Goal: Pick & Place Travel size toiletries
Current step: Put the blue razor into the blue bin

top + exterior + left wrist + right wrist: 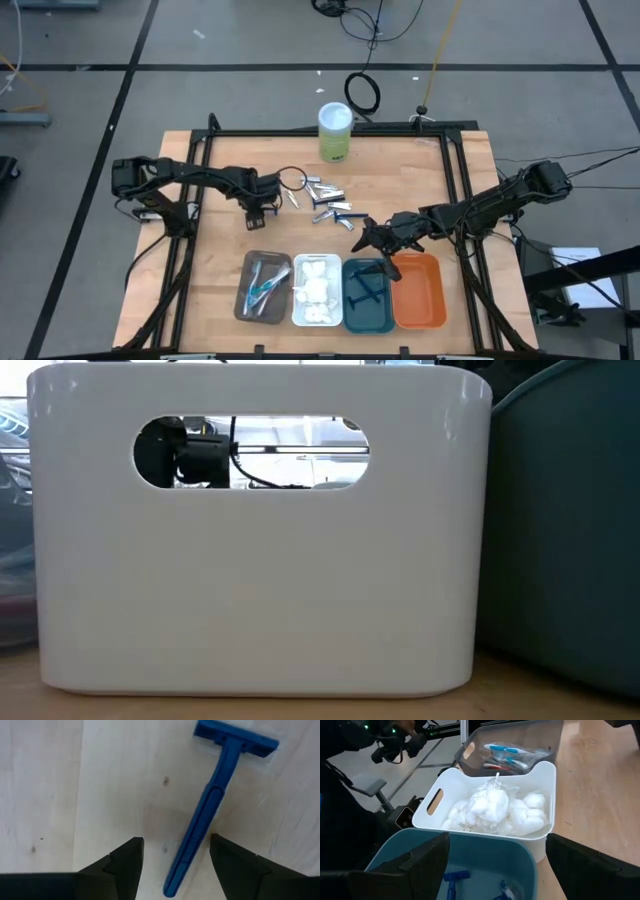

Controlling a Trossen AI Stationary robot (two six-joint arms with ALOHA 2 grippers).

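Razor (210, 815) flat on the table, handle between open left gripper (175, 865) fingers. Light, stiff, probably slick plastic; best pinched mid-handle. Right gripper (495, 860) spread wide over teal tray (485, 852), razors inside. Wads in white tray (540, 772), toothbrushes in brown tray (470, 751). Orange tray (420, 290) looks empty.

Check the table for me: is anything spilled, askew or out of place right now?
Nothing spilled or damaged. Unsorted razors and silver tools lie loose at mid-table. One blue razor lies between the open left gripper's fingers. The right gripper hangs open over the teal tray. The orange tray holds nothing.
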